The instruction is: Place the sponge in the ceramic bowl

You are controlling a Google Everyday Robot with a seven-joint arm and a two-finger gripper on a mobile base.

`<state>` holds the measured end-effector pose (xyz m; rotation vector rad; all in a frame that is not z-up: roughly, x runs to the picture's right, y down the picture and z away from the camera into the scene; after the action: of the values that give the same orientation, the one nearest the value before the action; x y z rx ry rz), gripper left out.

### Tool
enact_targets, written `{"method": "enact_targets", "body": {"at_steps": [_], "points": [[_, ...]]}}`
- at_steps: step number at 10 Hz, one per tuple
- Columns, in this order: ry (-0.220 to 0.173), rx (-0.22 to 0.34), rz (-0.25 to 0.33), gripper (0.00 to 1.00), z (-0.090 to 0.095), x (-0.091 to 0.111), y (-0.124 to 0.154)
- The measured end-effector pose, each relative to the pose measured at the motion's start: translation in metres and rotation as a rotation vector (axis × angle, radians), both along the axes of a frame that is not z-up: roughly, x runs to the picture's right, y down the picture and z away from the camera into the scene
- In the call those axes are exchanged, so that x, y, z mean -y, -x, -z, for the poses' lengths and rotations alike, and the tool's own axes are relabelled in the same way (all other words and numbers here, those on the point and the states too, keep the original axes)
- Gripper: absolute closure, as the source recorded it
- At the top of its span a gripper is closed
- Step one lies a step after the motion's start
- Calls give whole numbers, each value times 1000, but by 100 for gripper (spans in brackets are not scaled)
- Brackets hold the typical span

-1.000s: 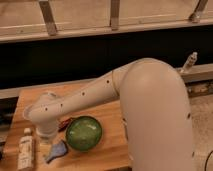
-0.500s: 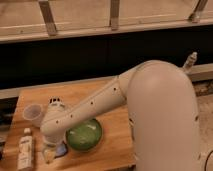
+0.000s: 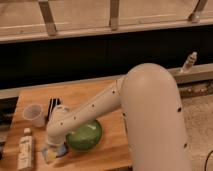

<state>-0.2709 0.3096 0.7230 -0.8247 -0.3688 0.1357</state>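
In the camera view, the arm (image 3: 92,107) runs from the large pale shoulder housing on the right down to the lower left of the frame. Over the last second its wrist end has slid lower and slightly rightward. It now sits right over the sponge (image 3: 49,155), where before it hung higher up, over the area of the translucent cup (image 3: 34,114). That shift has uncovered the cup and the black block (image 3: 54,106) beside it in the left middle of the frame. The gripper (image 3: 56,146) points down from the wrist and is at or touching the sponge, but the wrist hides it, so I cannot tell whether it is spread, closed or pinching the pad. The sponge lies on the wooden table (image 3: 112,150) at the lower left. Its pale blue parts peek out beneath the wrist, just beside the lower-left rim of the green ceramic bowl (image 3: 86,136) and outside it. The visible part of the bowl's inside is plain green. The white bottle (image 3: 25,152) stands at the far left, apart from the sponge. I judge the descent to be an approach for a grasp, with the short lift and carry rightward into the bowl left to do.
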Motion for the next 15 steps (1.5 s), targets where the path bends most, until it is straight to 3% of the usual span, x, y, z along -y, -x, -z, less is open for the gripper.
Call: {"method": "enact_targets", "body": {"at_steps": [3, 8, 10, 13, 15], "points": [[37, 4, -47, 37, -15, -20, -1], [36, -7, -46, 87, -14, -16, -7], [37, -8, -43, 99, -13, -17, -9], [1, 12, -36, 100, -8, -5, 0], [-53, 36, -23, 100, 7, 27, 13]]}}
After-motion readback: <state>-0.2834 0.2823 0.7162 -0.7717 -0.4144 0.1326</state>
